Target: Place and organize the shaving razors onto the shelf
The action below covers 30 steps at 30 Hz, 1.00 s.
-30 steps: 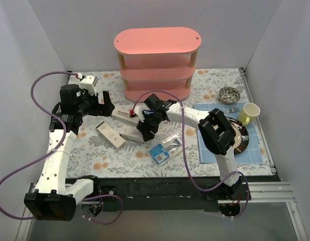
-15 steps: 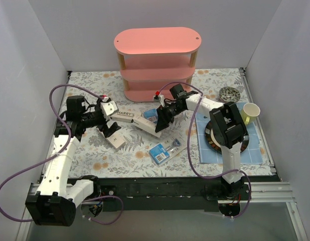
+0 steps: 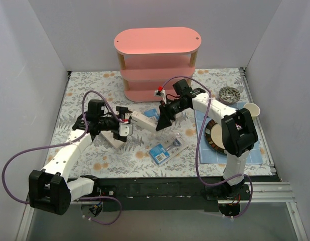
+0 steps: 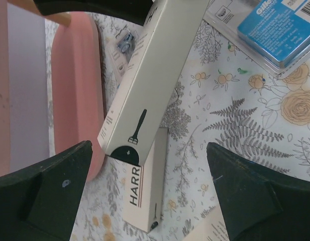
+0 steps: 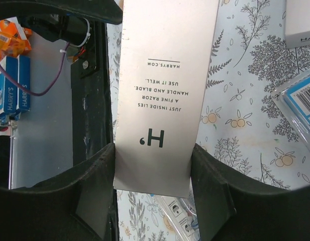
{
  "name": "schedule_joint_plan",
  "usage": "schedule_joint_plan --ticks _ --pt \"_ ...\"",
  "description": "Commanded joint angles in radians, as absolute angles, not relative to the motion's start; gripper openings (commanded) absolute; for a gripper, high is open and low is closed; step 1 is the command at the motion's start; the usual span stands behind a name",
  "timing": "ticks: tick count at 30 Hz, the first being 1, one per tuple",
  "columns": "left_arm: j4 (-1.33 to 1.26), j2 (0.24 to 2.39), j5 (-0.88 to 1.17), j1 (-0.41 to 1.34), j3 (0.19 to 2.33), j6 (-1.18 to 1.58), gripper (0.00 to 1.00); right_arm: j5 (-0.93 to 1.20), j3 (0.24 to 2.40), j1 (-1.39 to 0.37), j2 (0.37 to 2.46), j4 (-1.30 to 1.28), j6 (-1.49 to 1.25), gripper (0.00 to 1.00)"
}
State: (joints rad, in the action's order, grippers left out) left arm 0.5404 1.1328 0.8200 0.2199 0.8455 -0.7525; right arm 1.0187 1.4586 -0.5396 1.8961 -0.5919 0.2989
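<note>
My right gripper is shut on one long white HARRY'S box, held above the table in front of the pink shelf; the right wrist view shows the box clamped between both fingers. My left gripper is open and empty by the box's free left end. A second HARRY'S box lies on the table between its fingers. A third box lies under the left arm. One blister pack lies in front, another behind the held box.
A blue tiled mat at the right holds a dark plate. A yellow cup and a patterned bowl stand behind it. The shelf's bottom tier is close beside the left gripper.
My right gripper lifted the HARRY'S box and carried it right and back toward the shelf. My left arm swung from the far left to the middle, by the box's free end.
</note>
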Motion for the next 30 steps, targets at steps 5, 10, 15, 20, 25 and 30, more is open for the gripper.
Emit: schedule_joint_plan --ticks 5,10,15,20,25,30 --pt "0.356 1.154 0.830 0.317 0.790 -0.871 0.97 1.017 1.439 -0.543 1.816 -0.649 0.370 0.43" --pt "0.301 1.147 0.792 0.362 0.744 -0.971 0.75 1.011 1.436 -0.543 1.807 -0.670 0.396 0.43" --pt "0.247 1.129 0.816 0.383 0.678 -1.022 0.70 1.000 1.428 -0.545 1.795 -0.698 0.431 0.43" --pt "0.227 1.158 0.805 0.411 0.696 -0.950 0.56 0.989 1.408 -0.546 1.787 -0.699 0.437 0.43" --pt "0.222 1.215 0.761 0.423 0.759 -0.867 0.47 0.971 1.416 -0.551 1.787 -0.706 0.439 0.46" --pt "0.337 1.281 0.753 0.426 0.845 -0.778 0.35 0.885 1.446 -0.540 1.755 -0.696 0.440 0.61"
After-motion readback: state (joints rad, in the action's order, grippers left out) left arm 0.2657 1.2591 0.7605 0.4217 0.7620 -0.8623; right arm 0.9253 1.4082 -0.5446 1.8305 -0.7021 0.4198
